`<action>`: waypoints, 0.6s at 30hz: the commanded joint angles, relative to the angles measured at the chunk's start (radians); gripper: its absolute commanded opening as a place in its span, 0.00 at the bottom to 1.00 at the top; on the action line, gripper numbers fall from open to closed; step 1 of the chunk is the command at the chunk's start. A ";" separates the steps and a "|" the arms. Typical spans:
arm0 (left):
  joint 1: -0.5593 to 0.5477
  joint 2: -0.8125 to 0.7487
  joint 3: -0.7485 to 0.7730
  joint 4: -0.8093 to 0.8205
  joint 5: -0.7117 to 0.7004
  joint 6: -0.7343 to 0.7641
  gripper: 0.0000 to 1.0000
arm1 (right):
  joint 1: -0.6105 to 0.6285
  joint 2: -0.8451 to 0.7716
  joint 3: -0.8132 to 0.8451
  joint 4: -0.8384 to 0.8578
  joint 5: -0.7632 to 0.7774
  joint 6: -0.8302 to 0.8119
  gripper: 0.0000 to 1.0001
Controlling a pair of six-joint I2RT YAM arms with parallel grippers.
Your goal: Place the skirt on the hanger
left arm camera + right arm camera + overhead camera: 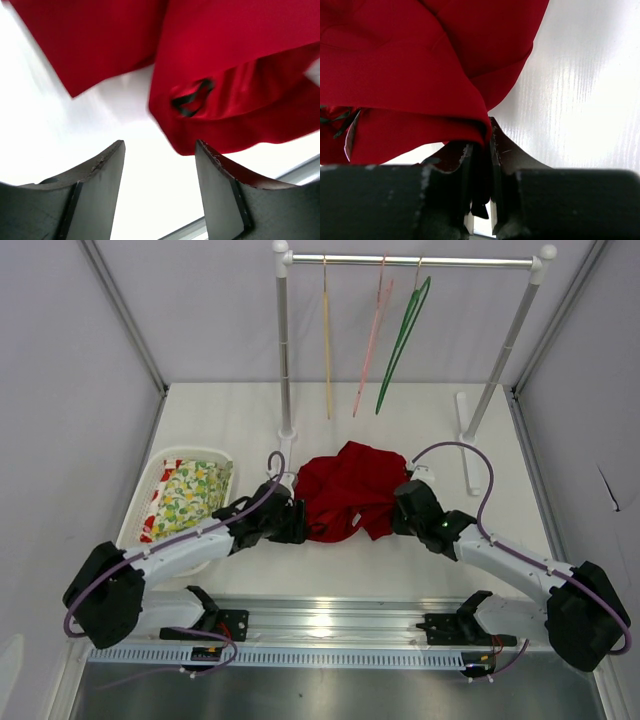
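Note:
The red skirt (347, 490) lies bunched on the white table between both arms. My right gripper (482, 137) is shut on a fold of the skirt (420, 70) at its right edge. My left gripper (159, 150) is open and empty, just short of the skirt's near left edge (220, 75), where a small black loop (192, 97) shows. In the top view the left gripper (296, 521) sits at the skirt's left side and the right gripper (400, 508) at its right. The pale pink hanger (372, 340) hangs on the rail at the back.
A clothes rail (415, 259) on two posts stands at the back, holding a yellow hanger (326, 340) and a dark green hanger (403, 335) beside the pink one. A white basket (150, 485) with yellow-green floral cloth (190, 495) sits at the left.

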 commanded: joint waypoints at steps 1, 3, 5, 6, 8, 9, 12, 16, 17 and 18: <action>-0.006 0.055 -0.007 0.112 -0.010 -0.036 0.64 | 0.013 -0.025 0.046 -0.020 -0.009 -0.006 0.23; -0.006 0.112 0.008 0.147 -0.005 -0.039 0.64 | 0.015 -0.042 0.048 -0.031 -0.020 -0.006 0.34; -0.006 0.140 0.019 0.162 -0.005 -0.041 0.63 | 0.016 -0.074 0.054 -0.060 -0.037 -0.004 0.45; -0.006 0.161 0.040 0.165 -0.010 -0.042 0.62 | 0.015 -0.088 0.055 -0.075 -0.040 -0.003 0.48; -0.006 0.179 0.065 0.162 -0.010 -0.035 0.62 | 0.015 -0.141 0.065 -0.115 -0.064 0.006 0.54; -0.006 0.187 0.069 0.153 -0.011 -0.031 0.62 | 0.015 -0.160 0.069 -0.127 -0.079 0.011 0.55; -0.006 0.201 0.100 0.146 -0.014 -0.019 0.61 | 0.016 -0.233 0.087 -0.166 -0.115 0.026 0.56; -0.006 0.186 0.134 0.116 -0.025 -0.005 0.62 | 0.021 -0.276 0.132 -0.201 -0.136 0.029 0.56; -0.006 0.178 0.137 0.115 -0.030 -0.001 0.62 | 0.022 -0.278 0.149 -0.203 -0.132 0.026 0.56; -0.004 0.178 0.143 0.110 -0.034 0.005 0.63 | 0.024 -0.276 0.156 -0.204 -0.127 0.022 0.56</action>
